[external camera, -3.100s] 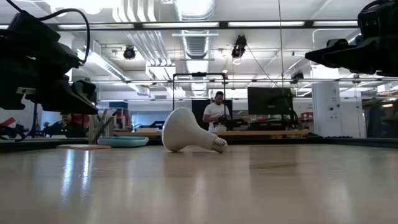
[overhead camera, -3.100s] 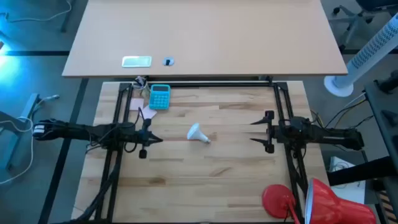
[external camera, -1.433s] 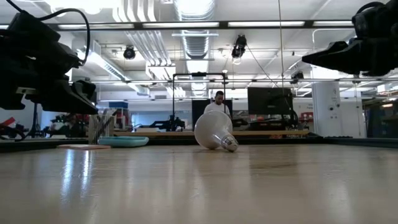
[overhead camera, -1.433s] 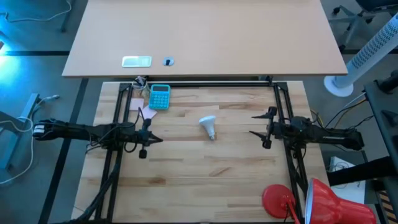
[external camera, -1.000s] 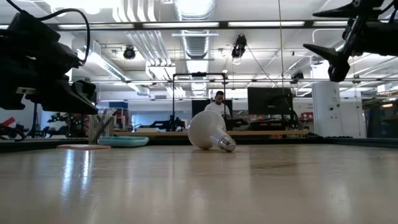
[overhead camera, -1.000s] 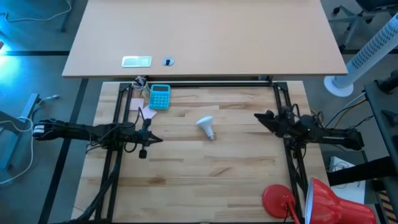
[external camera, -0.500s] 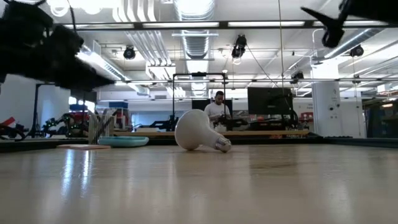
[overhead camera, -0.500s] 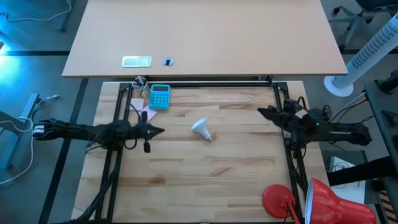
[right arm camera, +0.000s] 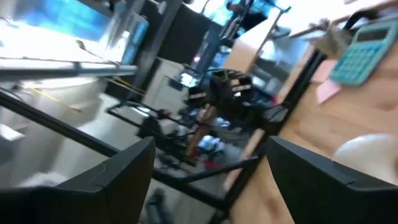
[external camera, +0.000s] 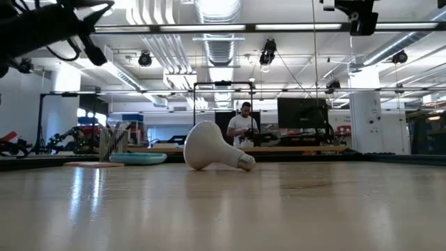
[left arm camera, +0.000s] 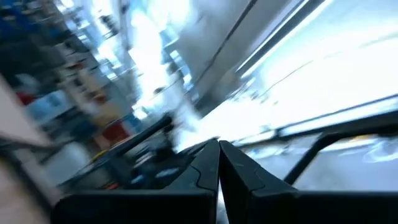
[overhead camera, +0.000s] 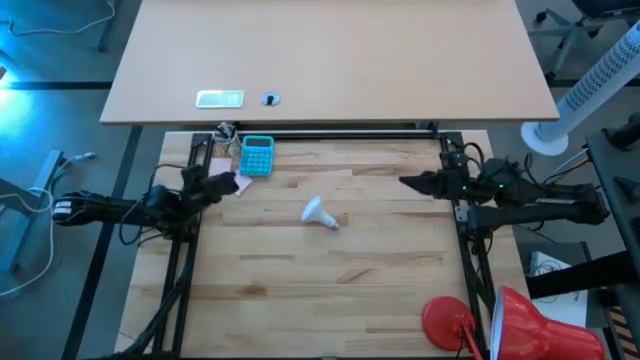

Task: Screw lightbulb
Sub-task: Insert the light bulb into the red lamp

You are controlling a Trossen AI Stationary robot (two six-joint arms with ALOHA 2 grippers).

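Observation:
The white lightbulb [overhead camera: 320,213] lies on its side near the middle of the wooden table. In the low view its dome [external camera: 204,144] is toward the left and its screw base [external camera: 245,162] toward the right, both resting on the wood. My left gripper [overhead camera: 226,183] hovers left of the bulb, raised high [external camera: 87,31], with its fingers shut together [left arm camera: 219,149]. My right gripper [overhead camera: 406,181] hovers right of the bulb, also raised [external camera: 352,14]. Its fingers stand wide open [right arm camera: 211,155] with nothing between them.
A teal calculator [overhead camera: 257,156] and a pink note [overhead camera: 239,183] lie at the far left of the table, close to my left gripper. The red desk lamp [overhead camera: 500,320] stands at the near right corner. A dark frame [overhead camera: 330,131] borders the table's far edge and sides.
Both grippers have risen well above the table. My left gripper has drawn back toward the far left and tipped upward. My right gripper has shifted slightly toward the far edge. The lightbulb, untouched, has rolled a little toward the table's left.

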